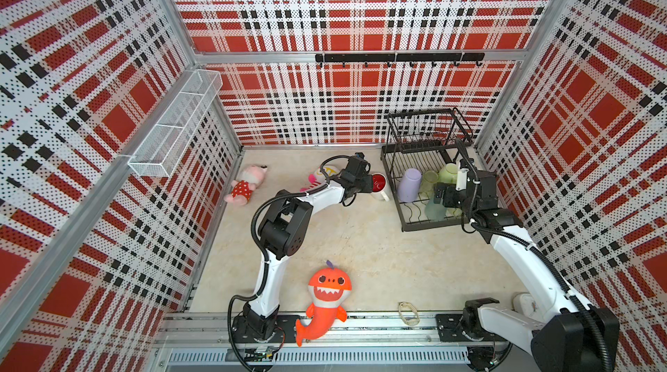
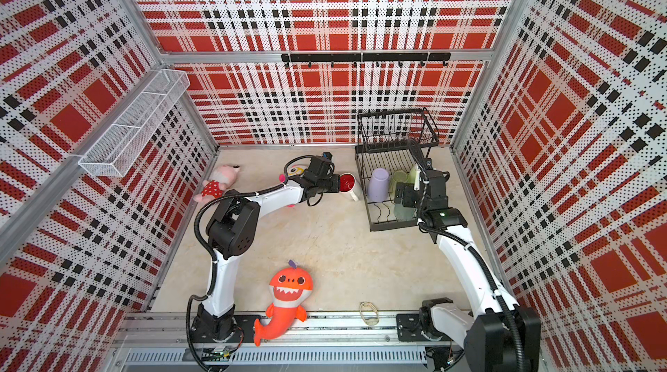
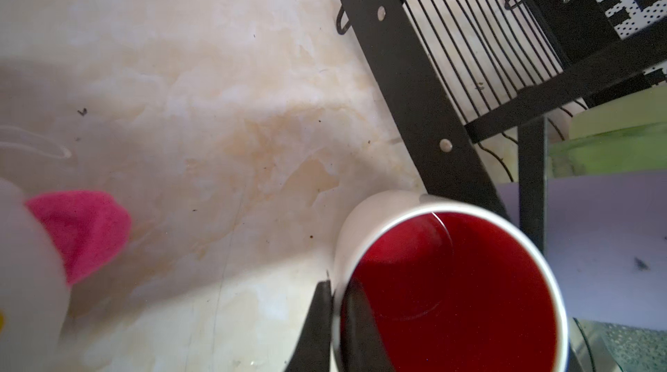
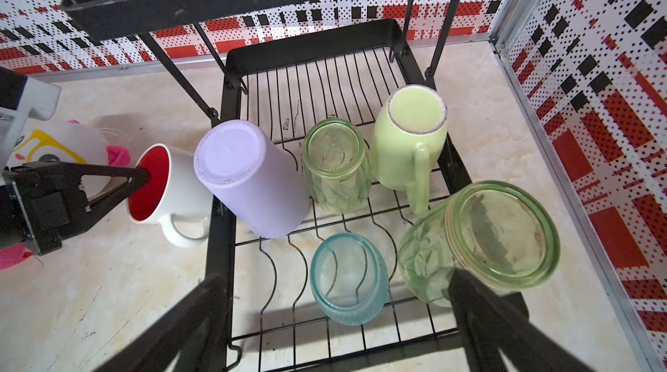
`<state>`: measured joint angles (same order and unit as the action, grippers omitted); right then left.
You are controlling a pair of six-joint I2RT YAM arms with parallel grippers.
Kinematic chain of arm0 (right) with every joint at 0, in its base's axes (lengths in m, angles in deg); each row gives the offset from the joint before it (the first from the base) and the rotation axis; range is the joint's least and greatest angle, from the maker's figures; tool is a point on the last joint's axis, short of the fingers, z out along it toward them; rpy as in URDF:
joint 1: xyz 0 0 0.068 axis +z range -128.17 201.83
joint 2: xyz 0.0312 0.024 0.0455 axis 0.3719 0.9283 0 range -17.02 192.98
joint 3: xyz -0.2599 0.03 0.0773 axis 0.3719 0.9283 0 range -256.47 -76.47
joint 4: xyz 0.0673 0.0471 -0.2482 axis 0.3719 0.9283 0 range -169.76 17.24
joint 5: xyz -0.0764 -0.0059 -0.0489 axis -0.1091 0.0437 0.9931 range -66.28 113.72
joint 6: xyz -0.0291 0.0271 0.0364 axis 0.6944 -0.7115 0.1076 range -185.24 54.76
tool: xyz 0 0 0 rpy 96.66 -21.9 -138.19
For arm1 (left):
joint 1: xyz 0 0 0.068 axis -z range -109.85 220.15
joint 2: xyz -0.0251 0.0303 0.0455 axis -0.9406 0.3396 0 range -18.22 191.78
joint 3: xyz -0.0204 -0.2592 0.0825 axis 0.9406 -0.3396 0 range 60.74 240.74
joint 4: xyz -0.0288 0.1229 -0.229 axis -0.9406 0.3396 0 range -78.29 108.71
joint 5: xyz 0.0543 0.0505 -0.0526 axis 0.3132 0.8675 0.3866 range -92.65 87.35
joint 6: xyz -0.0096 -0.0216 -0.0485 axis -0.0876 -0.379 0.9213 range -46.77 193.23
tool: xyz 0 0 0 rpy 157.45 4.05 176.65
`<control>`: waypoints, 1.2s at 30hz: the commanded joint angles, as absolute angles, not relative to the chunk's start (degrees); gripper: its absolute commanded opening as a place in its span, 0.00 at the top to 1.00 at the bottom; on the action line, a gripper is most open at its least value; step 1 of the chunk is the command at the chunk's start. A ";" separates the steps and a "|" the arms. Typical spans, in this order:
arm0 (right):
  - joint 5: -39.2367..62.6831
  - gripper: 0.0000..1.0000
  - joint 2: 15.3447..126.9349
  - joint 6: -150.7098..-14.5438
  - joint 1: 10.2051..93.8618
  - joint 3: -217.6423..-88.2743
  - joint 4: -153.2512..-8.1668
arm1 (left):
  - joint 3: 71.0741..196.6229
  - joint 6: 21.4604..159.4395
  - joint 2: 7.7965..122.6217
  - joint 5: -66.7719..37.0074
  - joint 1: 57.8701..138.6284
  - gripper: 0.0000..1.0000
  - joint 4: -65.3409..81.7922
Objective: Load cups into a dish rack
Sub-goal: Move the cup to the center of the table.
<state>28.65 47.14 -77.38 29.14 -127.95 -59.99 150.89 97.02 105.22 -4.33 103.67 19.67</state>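
Note:
The white red-lined mug (image 1: 379, 186) (image 4: 180, 189) is tipped on its side just outside the dish rack (image 1: 408, 217) (image 4: 216, 244). My left gripper (image 3: 335, 316) (image 1: 368, 184) is shut on its rim, one finger inside and one outside. On the rack's lower tier stand, bases up, a leaning lavender cup (image 4: 249, 179), a green tumbler (image 4: 335, 164), a pale-green mug (image 4: 408, 139), a second green tumbler (image 4: 480, 240) and a teal cup (image 4: 348, 280). My right gripper (image 4: 337, 290) (image 1: 442, 195) hangs open over the teal cup, holding nothing.
A white plush (image 1: 323, 173) lies under the left arm, and a pink plush (image 1: 247, 184) is near the left wall. An orange shark plush (image 1: 325, 294) sits at the front rail. The white mesh basket (image 1: 177, 121) hangs on the left wall and a hook rail (image 1: 397, 58) on the back wall.

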 commanded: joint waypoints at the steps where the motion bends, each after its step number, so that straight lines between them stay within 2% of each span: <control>1: 28.05 0.00 46.71 -77.81 28.77 -127.88 -61.19 | 148.78 97.16 101.82 -5.69 103.56 1.00 19.76; 13: 28.20 0.00 46.87 -77.81 28.77 -127.97 -60.65 | 147.05 97.03 98.55 -5.29 103.16 1.00 23.03; 25: 27.25 0.00 48.27 -77.81 28.77 -128.50 -60.78 | 136.19 95.00 86.08 -2.09 105.38 1.00 29.55; 33: 24.78 0.00 47.06 -77.45 28.77 -127.53 -62.78 | 136.18 92.49 86.57 -1.29 105.99 1.00 34.09; 36: 24.78 0.00 47.04 -77.46 28.77 -127.70 -62.58 | 137.58 91.93 87.20 -1.34 106.10 0.92 34.72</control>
<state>25.50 48.10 -77.76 29.14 -127.95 -61.26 135.29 93.46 88.12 -1.33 105.85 33.38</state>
